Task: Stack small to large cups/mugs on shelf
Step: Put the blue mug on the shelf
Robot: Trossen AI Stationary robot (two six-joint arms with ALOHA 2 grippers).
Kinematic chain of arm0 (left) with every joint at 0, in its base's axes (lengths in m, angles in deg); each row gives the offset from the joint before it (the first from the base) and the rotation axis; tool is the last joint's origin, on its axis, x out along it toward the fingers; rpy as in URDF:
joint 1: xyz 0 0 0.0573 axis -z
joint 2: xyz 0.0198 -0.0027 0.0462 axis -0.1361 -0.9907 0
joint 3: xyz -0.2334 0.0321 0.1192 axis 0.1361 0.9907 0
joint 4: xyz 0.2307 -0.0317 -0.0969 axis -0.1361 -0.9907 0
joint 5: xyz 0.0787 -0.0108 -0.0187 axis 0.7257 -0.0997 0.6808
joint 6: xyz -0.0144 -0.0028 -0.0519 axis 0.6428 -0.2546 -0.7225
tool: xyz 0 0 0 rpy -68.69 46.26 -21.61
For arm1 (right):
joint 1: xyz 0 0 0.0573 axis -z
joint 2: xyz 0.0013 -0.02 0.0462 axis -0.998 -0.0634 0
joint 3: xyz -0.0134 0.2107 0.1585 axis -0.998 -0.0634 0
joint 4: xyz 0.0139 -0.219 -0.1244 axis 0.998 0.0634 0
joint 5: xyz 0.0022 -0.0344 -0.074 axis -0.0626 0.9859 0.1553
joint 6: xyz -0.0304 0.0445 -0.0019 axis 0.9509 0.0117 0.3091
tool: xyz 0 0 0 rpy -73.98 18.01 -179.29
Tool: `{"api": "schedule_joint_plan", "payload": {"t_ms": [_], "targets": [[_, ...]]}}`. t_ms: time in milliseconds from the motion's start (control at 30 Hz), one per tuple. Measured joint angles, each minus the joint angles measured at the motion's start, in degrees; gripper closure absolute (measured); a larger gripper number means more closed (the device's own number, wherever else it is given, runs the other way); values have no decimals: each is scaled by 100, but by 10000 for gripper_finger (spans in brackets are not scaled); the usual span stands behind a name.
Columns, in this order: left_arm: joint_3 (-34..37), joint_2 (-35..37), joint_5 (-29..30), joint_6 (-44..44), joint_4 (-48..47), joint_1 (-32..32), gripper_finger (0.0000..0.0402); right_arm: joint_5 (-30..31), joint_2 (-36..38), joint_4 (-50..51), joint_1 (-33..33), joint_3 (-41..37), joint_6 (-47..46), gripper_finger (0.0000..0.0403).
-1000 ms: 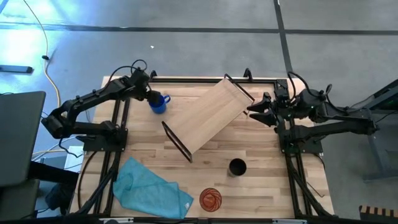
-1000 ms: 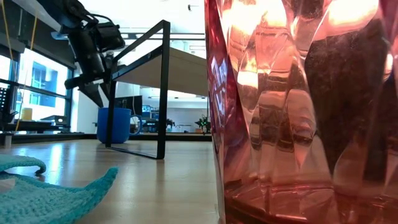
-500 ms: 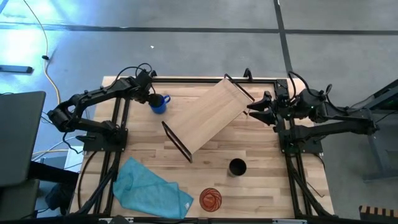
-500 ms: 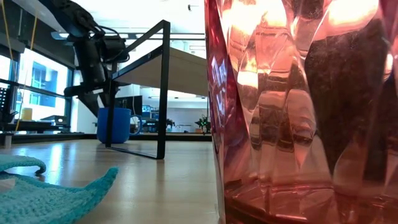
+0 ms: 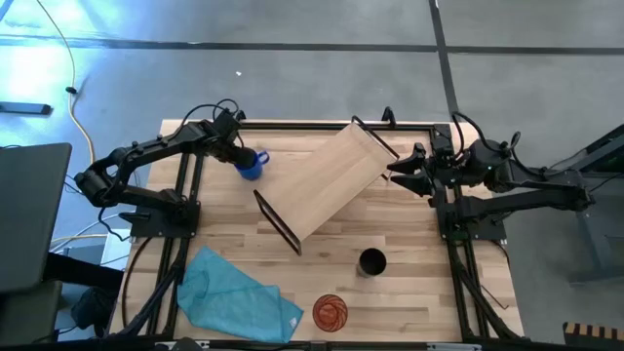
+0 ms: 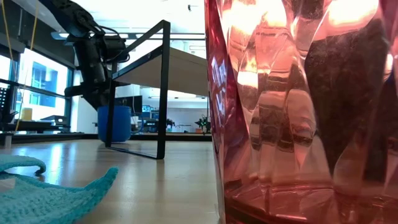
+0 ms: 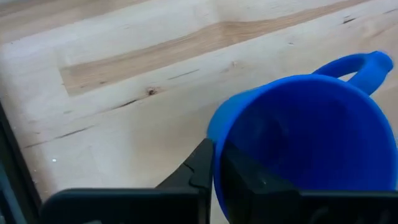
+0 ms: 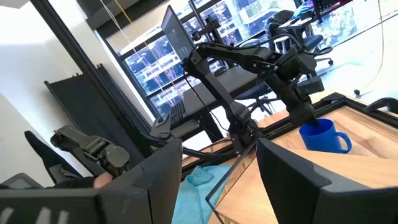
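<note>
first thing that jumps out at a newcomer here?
The orange tumbler filling the low view's right side; from above it stands at the table's near edge, beside the teal cloth. Next, the left gripper pinching the blue mug's rim at the far left corner. The shelf sits skewed mid-table, the right gripper open at its end.

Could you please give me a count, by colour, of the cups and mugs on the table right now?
Blue: 1, the blue mug, with the left gripper at its rim.
Black: 1, the black cup.
Orange: 1, the orange tumbler.
Total: 3.
</note>
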Motion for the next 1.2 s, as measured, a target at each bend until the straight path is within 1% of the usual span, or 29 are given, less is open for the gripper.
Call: {"api": "schedule_joint_plan", "payload": {"t_ms": [167,300,400,600,767,900,967,1000,1100,1200], "targets": [[-132,9,127,277,-30,0,397,0,0,25,0,0,0,203],[-666,9,102,694,-291,0,399,-2,-1,86,0,0,0,203],[-1264,9,75,1088,-624,0,399,-2,-2,160,0,0,-15,203],[-2706,8,-121,1943,-1474,0,400,-2,-2,271,0,0,-5,203],[-3799,7,-543,2302,-1894,0,401,-2,0,297,0,0,112,203],[-4413,-66,-1149,2424,-2042,14,401,-2,-2,297,0,0,152,203],[-4642,-161,-1390,2485,-2133,148,401,-2,-2,299,0,0,152,203],[-4736,-225,-1421,2543,-2188,250,401,-2,-2,302,-1,0,153,203],[-4969,-460,-1430,2713,-2393,622,401,-2,-1,308,0,0,153,203],[-5189,-764,-1235,2723,-2487,1069,401,-2,-2,332,0,0,153,203]]}}
